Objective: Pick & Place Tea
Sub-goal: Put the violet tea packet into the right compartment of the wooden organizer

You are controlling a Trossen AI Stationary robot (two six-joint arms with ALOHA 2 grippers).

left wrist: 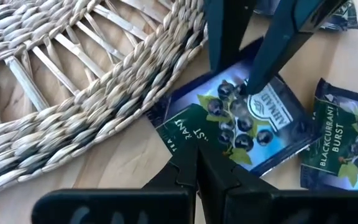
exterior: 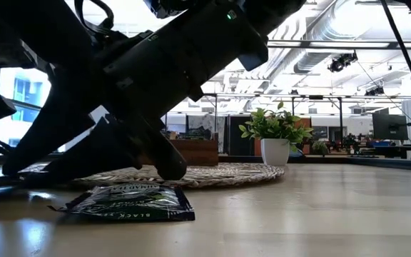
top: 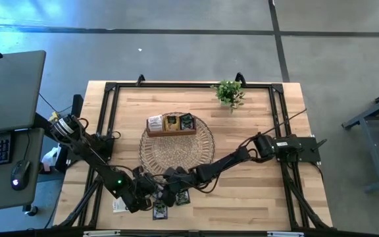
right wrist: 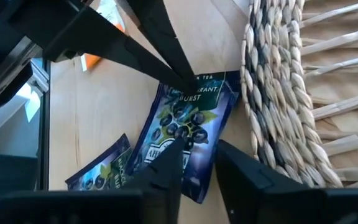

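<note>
Crowding the blackcurrant packet [left wrist: 244, 121]: woven mat [left wrist: 73, 81], neighbouring packet [left wrist: 344, 146].

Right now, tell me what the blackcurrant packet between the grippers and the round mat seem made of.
Blackcurrant tea packet: probably foil or coated paper, with a glossy printed face that catches highlights. Round mat: apparently woven straw or seagrass, matte, with twisted fibre strands visible.

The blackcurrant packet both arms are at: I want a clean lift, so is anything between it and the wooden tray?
Only the woven mat, whose rim lies beside the blackcurrant packet; the wooden tray sits across it. Nothing upright blocks.
</note>
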